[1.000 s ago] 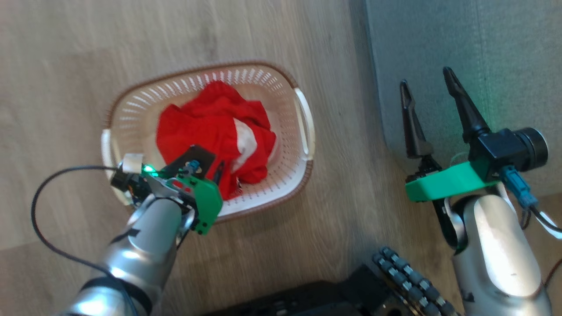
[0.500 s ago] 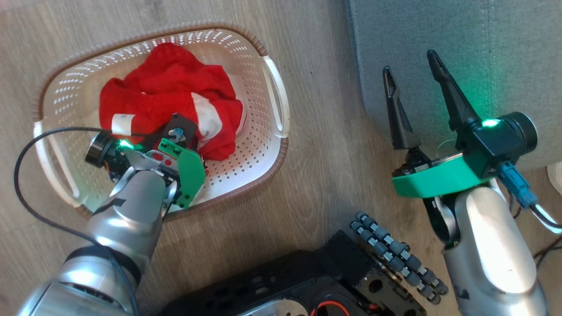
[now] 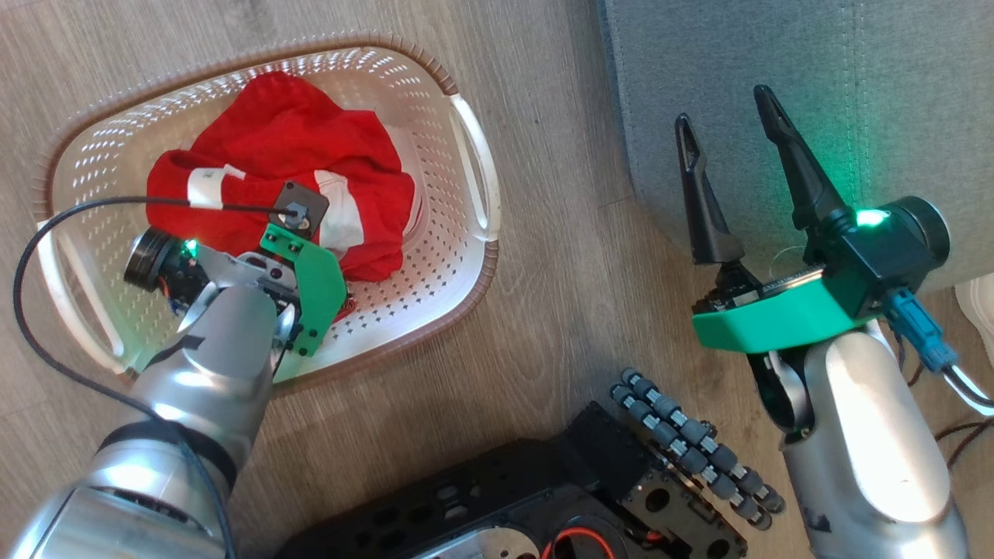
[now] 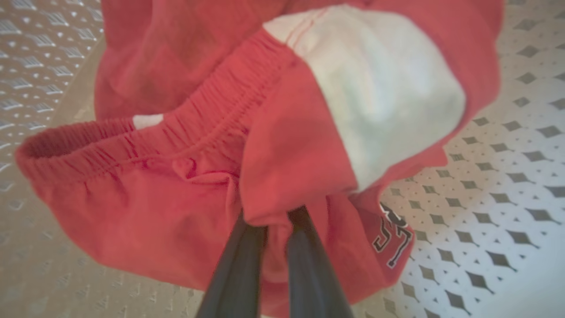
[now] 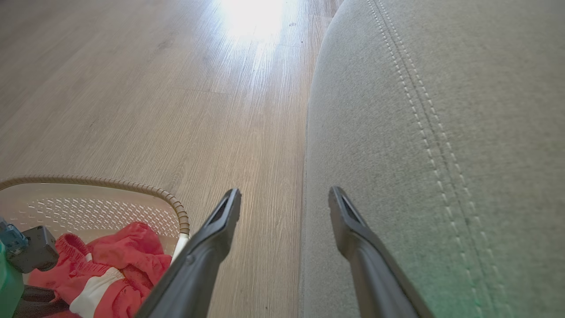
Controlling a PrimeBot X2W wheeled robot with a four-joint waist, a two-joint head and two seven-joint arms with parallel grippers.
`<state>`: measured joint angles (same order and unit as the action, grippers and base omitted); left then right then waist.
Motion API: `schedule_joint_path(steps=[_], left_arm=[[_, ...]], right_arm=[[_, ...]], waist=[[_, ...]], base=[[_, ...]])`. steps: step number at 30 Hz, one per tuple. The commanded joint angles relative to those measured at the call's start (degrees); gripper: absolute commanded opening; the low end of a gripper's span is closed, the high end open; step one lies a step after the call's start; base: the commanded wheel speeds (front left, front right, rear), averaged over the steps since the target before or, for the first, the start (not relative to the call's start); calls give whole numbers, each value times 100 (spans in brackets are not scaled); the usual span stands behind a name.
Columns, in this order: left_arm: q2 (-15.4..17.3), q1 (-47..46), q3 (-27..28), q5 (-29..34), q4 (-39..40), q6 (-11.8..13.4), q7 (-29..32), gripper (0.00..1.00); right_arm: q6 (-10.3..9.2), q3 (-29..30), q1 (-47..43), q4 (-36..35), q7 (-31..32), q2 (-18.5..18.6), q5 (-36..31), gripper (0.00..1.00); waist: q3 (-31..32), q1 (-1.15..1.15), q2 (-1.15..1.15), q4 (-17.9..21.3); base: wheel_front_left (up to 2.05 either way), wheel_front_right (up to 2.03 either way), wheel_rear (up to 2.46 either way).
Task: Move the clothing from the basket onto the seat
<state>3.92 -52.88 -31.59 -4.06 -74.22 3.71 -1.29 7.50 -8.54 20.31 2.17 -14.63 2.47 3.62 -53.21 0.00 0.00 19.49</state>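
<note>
I get bright daylight; glare whitens the floor (image 5: 251, 17) at its far edge in my right wrist view. Green lamp glow tints the seat (image 3: 854, 155). My left wrist view is soft, the clothing (image 4: 176, 198) blurred.

home: sofa (image 3: 776, 78), laundry basket (image 3: 423, 256)

The left gripper (image 4: 271, 218) has reached further into the basket (image 3: 101, 147) and closed its jaws on a fold of the red clothing (image 3: 295, 140).

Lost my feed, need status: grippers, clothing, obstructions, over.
Left gripper shut on clothing, in basket. Right gripper open by seat edge. Nothing on floor between.
</note>
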Motion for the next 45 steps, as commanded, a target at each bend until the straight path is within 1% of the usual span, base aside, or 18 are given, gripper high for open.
schedule_joint_path(steps=[1,7,13,19,26,29,31,34,41,42,45], left_arm=[[96,129,65,-38,28,8,13,0],[155,183,38,-95,27,28,30,0],[175,297,112,-255,27,62,-235,0],[56,566,126,-407,27,40,-579,0],[-64,907,190,-671,29,41,-1055,0],[-90,1248,226,-802,164,148,-1294,0],[-98,1466,251,-890,358,230,-1355,0],[-101,1358,372,-1069,748,99,-1367,0],[-74,1950,814,-1180,2168,195,-1369,0],[-74,1950,814,-1180,2168,195,-1369,0],[-47,2236,1041,-1122,2716,253,-1370,0]], right_arm=[[-1,-100,-314,-137,-37,41,56,100],[-1,-121,-175,-58,-37,41,211,100],[-1,-268,138,103,-37,41,204,100],[-1,-248,193,323,-37,41,65,100],[-1,-198,99,600,-37,41,-112,100],[-1,-158,47,702,-37,41,-160,100],[-1,-131,-13,778,-37,41,-203,100],[-1,-74,-146,910,-37,41,-298,100],[-1,4,-460,1082,-37,41,-349,100],[-1,4,-460,1082,-37,41,-349,100],[-1,5,-590,1147,-37,41,-376,100]], waist=[[2,0,0,-5],[63,0,0,-20],[275,0,0,-25],[909,0,0,-251],[1828,0,0,-514],[2210,0,0,-640],[2468,0,0,-726],[2920,0,0,-890],[3706,0,0,-1188],[3706,0,0,-1188],[3976,0,0,-1282]], base=[[0,0,0],[0,0,0],[0,0,0],[0,0,0],[0,0,0],[0,0,0],[0,0,0],[0,0,0],[0,0,0],[0,0,0],[0,0,0]])
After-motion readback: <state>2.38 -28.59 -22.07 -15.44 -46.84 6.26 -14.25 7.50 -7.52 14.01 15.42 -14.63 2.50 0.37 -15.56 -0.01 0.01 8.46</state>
